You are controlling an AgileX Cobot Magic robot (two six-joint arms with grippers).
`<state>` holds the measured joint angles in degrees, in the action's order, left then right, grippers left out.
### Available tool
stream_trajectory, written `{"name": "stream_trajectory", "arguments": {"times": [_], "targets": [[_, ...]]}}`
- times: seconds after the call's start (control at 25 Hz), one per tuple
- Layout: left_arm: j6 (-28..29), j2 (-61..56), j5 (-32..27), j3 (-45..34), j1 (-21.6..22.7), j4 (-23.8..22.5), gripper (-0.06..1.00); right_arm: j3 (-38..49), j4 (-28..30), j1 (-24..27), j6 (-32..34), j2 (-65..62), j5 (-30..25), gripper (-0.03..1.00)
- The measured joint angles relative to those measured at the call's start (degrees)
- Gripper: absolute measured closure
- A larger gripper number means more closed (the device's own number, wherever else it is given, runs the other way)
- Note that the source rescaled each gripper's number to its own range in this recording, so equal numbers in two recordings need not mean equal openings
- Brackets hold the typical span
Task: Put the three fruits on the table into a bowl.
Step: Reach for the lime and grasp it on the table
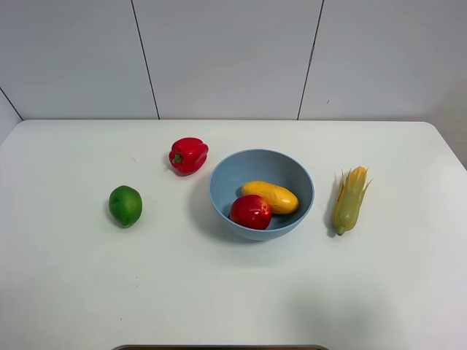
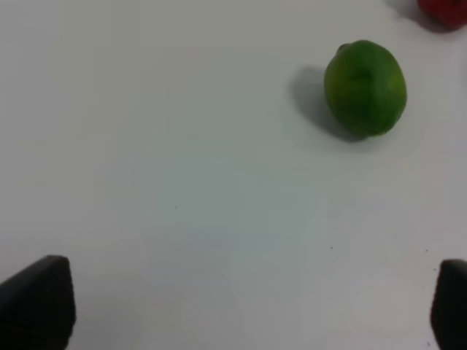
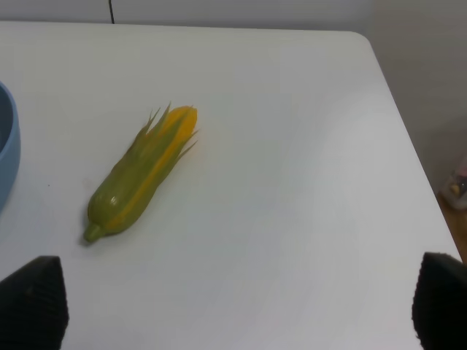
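The light-blue bowl [image 1: 262, 166] stands near the middle of the white table [image 1: 219, 292]. The red apple-like fruit [image 1: 251, 211] and the yellow-orange mango-like fruit [image 1: 271, 196] lie inside it. The green lime-like fruit [image 1: 125, 205] lies on the table left of the bowl; it also shows in the left wrist view [image 2: 365, 88]. My left gripper [image 2: 244, 306] is open and empty above bare table, a short way from the lime. My right gripper [image 3: 237, 302] is open and empty, near the corn. Neither arm shows in the exterior high view.
A red bell pepper [image 1: 188, 154] lies just behind and left of the bowl; its edge shows in the left wrist view [image 2: 444, 10]. A husked corn ear [image 1: 349, 199] lies right of the bowl, also in the right wrist view [image 3: 140, 176]. The bowl's rim [image 3: 7, 157] shows there too.
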<state>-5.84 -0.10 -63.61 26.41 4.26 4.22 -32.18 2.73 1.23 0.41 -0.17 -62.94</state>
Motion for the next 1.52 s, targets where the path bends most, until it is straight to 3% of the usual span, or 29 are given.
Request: {"name": "stream_trajectory", "arguments": {"times": [1.52], "targets": [[0.0,0.0,0.0,0.0,0.0,-0.04,-0.06,0.0,0.0,0.0,0.0,0.0,0.0,0.11]]}}
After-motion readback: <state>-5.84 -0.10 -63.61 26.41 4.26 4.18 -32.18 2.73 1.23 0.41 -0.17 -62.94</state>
